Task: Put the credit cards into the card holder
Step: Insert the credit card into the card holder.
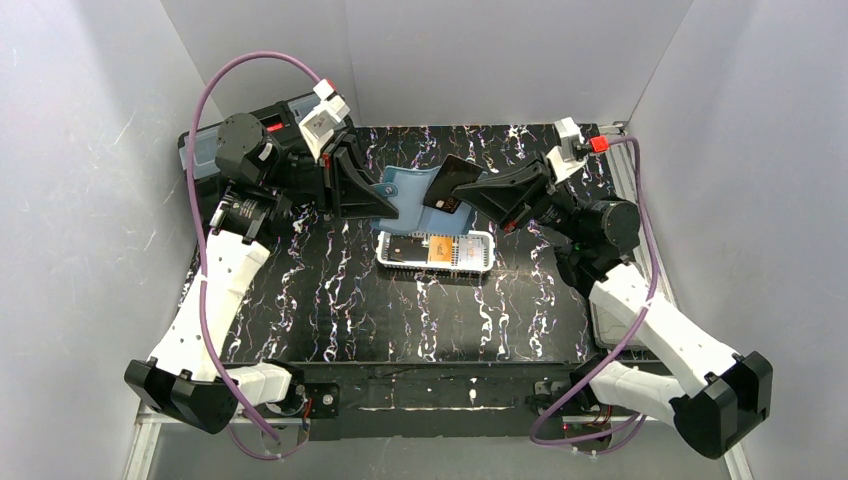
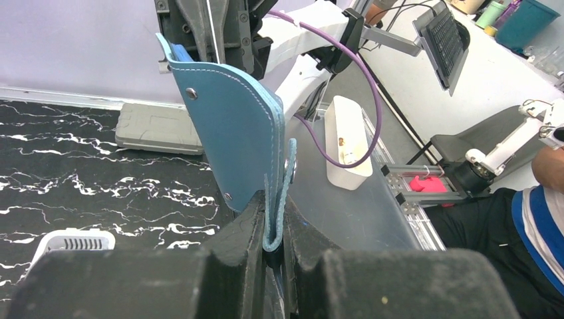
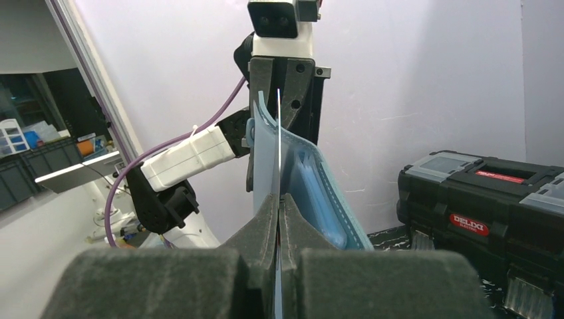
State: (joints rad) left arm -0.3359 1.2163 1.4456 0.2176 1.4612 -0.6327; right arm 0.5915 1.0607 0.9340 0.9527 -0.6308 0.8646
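Observation:
My left gripper (image 1: 383, 203) is shut on the fold of the teal-blue card holder (image 1: 407, 188), holding it up above the table. In the left wrist view the card holder (image 2: 229, 126) stands upright out of the gripper (image 2: 274, 232). My right gripper (image 1: 480, 192) is shut on a black credit card (image 1: 456, 180), tilted, its lower corner against the holder's right side. The right wrist view shows that card (image 3: 277, 146) edge-on in the gripper (image 3: 279, 206), beside the holder (image 3: 312, 193). I cannot tell whether it is in a sleeve. An orange card (image 1: 440, 253) and a dark card (image 1: 405, 247) lie in the basket.
A white mesh basket (image 1: 486, 240) sits on the black marbled table just below both grippers. A black toolbox (image 1: 290, 108) stands at the back left, behind the left arm. A grey flat tray (image 2: 159, 129) lies at the table's right edge.

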